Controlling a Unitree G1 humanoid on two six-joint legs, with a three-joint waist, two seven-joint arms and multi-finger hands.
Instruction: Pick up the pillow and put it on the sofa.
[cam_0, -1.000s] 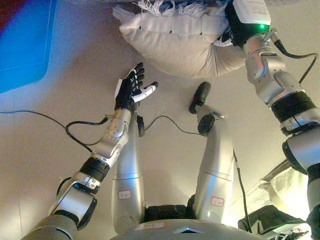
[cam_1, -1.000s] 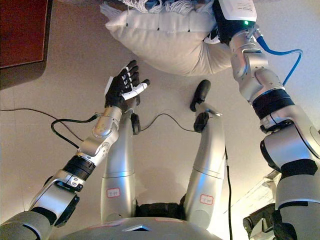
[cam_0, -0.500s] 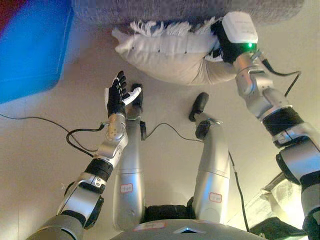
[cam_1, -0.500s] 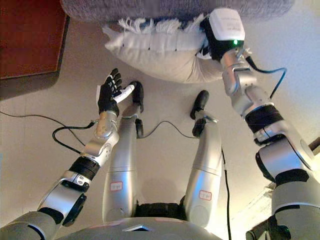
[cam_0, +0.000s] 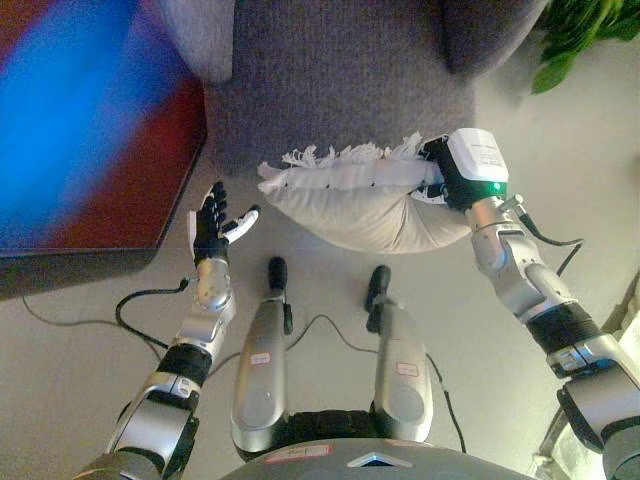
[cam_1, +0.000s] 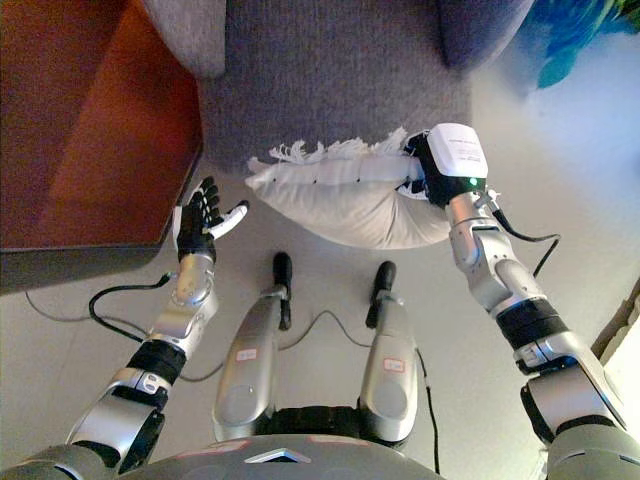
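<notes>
A cream pillow (cam_0: 350, 200) with a fringed top edge hangs in the air, level with the front edge of the grey sofa (cam_0: 340, 80). My right hand (cam_0: 433, 175) grips the pillow's right end, its fingers pressed into the cloth. The pillow's far side rests against or just in front of the sofa seat; I cannot tell which. My left hand (cam_0: 212, 222) is raised to the left of the pillow, open with its palm facing right, apart from the pillow and holding nothing.
The sofa has an armrest on each side (cam_1: 190, 35) (cam_1: 475, 25). A dark red-brown piece of furniture (cam_1: 80, 120) stands on the left beside the sofa. Green plant leaves (cam_0: 580, 35) show at the top right. Pale floor lies below.
The view has swung so the sofa seat and armrests now show. My right hand has carried the pillow up to the sofa's front edge. My left hand stays open beside it.
</notes>
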